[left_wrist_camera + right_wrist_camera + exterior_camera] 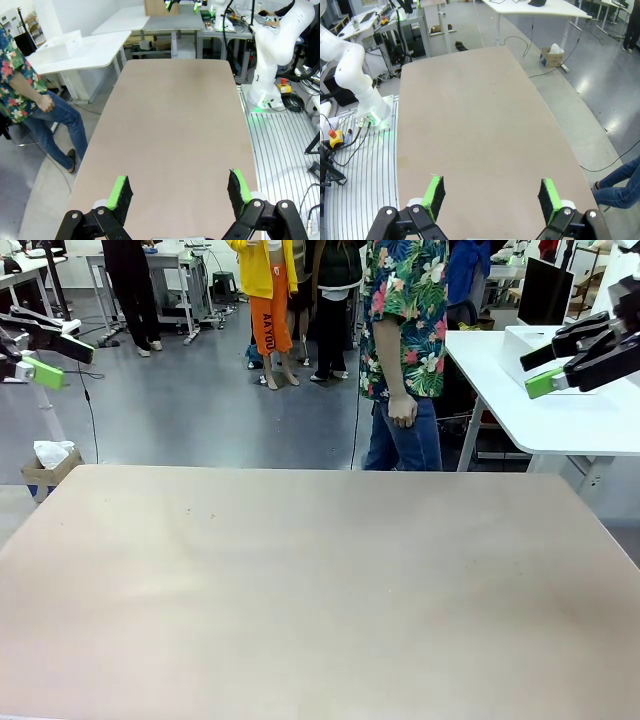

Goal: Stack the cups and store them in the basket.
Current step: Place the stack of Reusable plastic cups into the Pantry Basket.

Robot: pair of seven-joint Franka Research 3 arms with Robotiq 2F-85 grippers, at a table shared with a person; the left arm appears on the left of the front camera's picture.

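A: Left claw [180, 192], how held?

B: Released, green pads wide apart, nothing between them. Raised above the desk [320, 580], off at its own side.

A: And the right claw [490, 195]?

B: Same: spread open, gripping nothing, high at the opposite side.

A: Place of the cups and the basket?

B: Cannot tell. Under and ahead of each claw, just the plain tan top of the desk.

A: So, progress with the task?

B: Judged as at the very beginning. No stack built, nothing stored, no cup within reach of either claw.

A: Anybody near?

B: A person in a flowered shirt at the far edge, well beyond both claws, one hand [402, 410] hanging loose and holding nothing.

A: What is left, then?

B: Probably everything: to get the cups, to nest them one into another, to put the stack into the basket.
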